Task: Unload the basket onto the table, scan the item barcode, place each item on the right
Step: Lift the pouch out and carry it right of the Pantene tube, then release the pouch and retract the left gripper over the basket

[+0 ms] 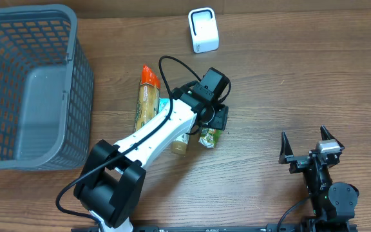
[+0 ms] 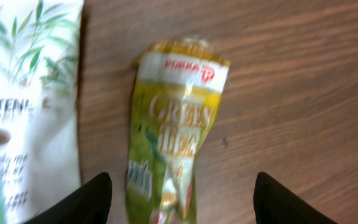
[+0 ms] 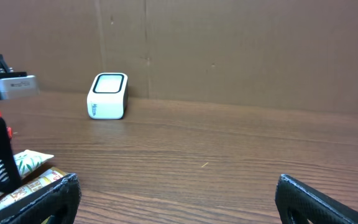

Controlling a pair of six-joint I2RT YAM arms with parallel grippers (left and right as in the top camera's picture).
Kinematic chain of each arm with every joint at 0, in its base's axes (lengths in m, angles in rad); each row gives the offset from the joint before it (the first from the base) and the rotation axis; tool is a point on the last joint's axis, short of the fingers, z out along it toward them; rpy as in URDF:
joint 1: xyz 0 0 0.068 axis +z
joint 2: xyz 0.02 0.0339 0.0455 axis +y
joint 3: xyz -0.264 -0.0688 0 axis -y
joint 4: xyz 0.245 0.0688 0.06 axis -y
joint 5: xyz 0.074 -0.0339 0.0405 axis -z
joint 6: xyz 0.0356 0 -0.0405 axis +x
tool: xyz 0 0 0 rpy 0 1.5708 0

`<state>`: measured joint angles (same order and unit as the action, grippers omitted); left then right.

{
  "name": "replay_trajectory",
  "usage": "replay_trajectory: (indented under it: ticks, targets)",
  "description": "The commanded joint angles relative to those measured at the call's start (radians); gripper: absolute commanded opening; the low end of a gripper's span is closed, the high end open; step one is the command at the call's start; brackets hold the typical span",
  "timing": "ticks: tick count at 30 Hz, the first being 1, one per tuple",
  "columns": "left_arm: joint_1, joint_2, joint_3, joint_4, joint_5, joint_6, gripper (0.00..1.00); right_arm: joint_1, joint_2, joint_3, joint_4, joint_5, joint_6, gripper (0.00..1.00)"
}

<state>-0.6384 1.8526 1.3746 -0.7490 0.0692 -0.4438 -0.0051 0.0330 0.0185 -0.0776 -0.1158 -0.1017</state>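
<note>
Left gripper unclenched, astride the Pokka green tea pouch. Pouch bottom cut off. Right gripper spread wide, empty.

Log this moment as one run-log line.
left pincer: open over green tea pouch, fingers clear of it | right pincer: open, empty | scanner: apart, nothing held to it

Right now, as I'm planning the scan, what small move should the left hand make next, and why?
Probably lower the left hand and close on the green tea pouch: it lies flat between the open fingers, ungripped, away from the scanner.
</note>
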Motion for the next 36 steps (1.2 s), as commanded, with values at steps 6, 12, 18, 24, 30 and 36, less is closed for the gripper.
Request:
replay_trajectory:
  ticks: [6,12,18,24,30,36]
  targets:
    - [0.116,-0.153,0.365,-0.295,-0.022,0.137,0.65,-0.003,-0.005,-0.010,0.005,0.003,0.000,1.00]
    - [0.327,-0.306,0.598,-0.528,-0.075,0.209,0.66,-0.003,-0.005,-0.010,0.005,0.003,0.000,1.00]
    - [0.652,-0.443,0.610,-0.655,-0.103,0.265,0.73,-0.003,-0.005,-0.010,0.005,0.003,0.000,1.00]
    - [0.848,-0.456,0.605,-0.744,-0.102,0.323,0.72,-0.003,-0.005,-0.010,0.005,0.003,0.000,1.00]
    - [0.896,-0.442,0.591,-0.744,-0.102,0.335,0.98,-0.003,-0.005,-0.010,0.004,0.003,0.000,1.00]
    - [0.895,-0.430,0.591,-0.743,-0.103,0.335,1.00,-0.003,-0.005,-0.010,0.004,0.003,0.000,1.00]
